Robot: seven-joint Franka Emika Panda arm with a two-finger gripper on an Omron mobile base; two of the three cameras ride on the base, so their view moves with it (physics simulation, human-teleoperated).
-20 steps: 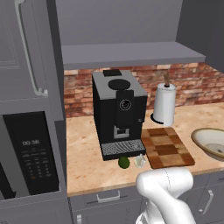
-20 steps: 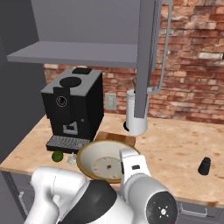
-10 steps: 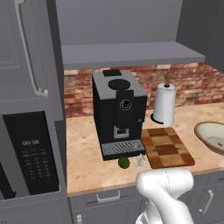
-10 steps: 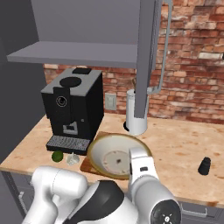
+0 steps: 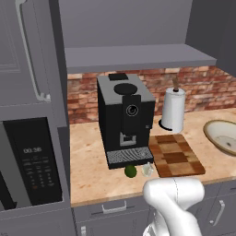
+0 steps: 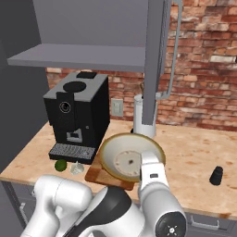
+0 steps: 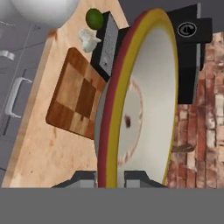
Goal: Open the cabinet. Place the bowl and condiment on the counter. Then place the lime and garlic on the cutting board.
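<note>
I've got the bowl [image 6: 131, 158] pinched by its rim in the claw [image 7: 110, 177], jaws closed on the edge, bowl up in the air above the bench [image 6: 194, 157] and tilted, over the right part of the cutting board [image 5: 176, 155]. In the left base view the bowl sits at the right edge, past the board. Lime [image 5: 131, 171] and garlic [image 5: 147, 169] lie side by side on the bench, just left of the board, in front of the black coffee machine [image 5: 125, 120]. Condiment [image 6: 216, 175] stands on the bench well to the right, apart from everything. Paper-towel roll [image 5: 173, 110] behind the board by the brick wall [image 6: 203, 69]. Cabinet door [image 6: 155, 60] hangs open overhead.
</note>
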